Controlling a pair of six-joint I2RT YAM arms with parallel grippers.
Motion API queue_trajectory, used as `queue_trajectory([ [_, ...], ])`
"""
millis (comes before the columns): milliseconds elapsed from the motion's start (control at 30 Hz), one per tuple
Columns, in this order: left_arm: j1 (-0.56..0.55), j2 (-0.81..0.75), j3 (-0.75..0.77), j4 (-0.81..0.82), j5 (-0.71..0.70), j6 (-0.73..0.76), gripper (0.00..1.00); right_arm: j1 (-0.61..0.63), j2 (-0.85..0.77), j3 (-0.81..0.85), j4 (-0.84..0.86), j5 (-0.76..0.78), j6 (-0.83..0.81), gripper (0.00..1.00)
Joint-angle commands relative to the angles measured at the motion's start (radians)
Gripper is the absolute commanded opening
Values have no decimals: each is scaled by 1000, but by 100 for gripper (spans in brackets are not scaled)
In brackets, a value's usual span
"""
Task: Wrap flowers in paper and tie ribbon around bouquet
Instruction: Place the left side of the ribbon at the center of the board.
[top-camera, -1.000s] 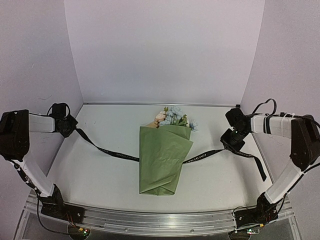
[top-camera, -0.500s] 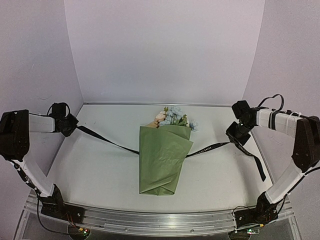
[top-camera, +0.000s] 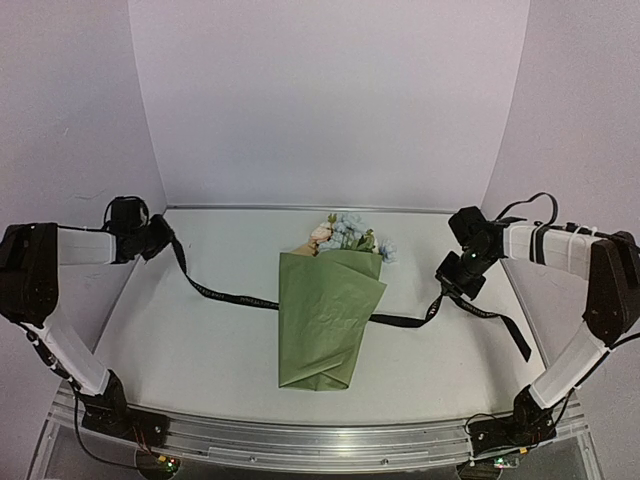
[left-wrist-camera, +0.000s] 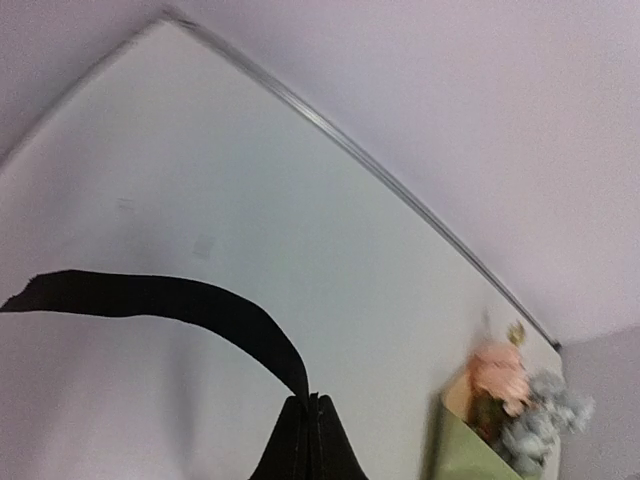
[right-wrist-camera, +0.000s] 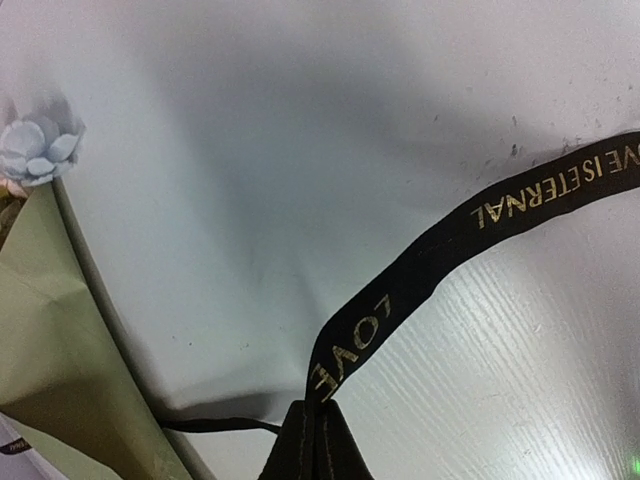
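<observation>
At the bottom edge of the top view a metal rail (top-camera: 300, 440) is seen, with both arm bases bolted at its ends. Each arm is raised from its base, folded at the side edge of the frame and then stretched inward over the table (top-camera: 200, 360).

The left gripper (top-camera: 160, 238) is held at the left of centre and the right gripper (top-camera: 452, 280) at the right, well apart from each other. On each one the jaws are pressed together on the ribbon (top-camera: 225, 296).

In the middle of the frame the bouquet (top-camera: 325, 320) is laid flat, its narrow folded end toward the bottom. The flowers (top-camera: 345, 232) come out of the paper (top-camera: 330, 300) at the upper end. The ribbon reaches the paper on both sides and is hidden there. Right of the right gripper a loose tail is laid toward the lower right.

Only in the right wrist view can gold lettering, LOVE IS ETERNAL, be read on the ribbon (right-wrist-camera: 470, 225); the band is pinched at the bottom centre by the right gripper (right-wrist-camera: 318, 405). In the left wrist view a black curl of ribbon (left-wrist-camera: 180, 298) is lifted off the table by the left gripper (left-wrist-camera: 309, 405).

The table is white, and it is closed at the back and sides by a pale lilac wall (top-camera: 330, 100).
</observation>
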Motion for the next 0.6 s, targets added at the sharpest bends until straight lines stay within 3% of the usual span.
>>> queue_trajectory([
  [0, -331, -34, 167, 82, 257, 304, 0, 19, 16, -12, 16, -27, -1, 0],
  [167, -715, 96, 363, -96, 281, 562, 0, 19, 33, -20, 25, -61, 5, 0],
  [267, -880, 223, 490, -221, 237, 680, 0, 21, 42, -22, 26, -76, 5, 0],
  [400, -995, 388, 638, -361, 185, 799, 0, 21, 59, -14, 26, -97, 5, 0],
  [567, -1032, 502, 721, -403, 142, 886, 0, 20, 102, 31, 16, -123, -8, 0],
])
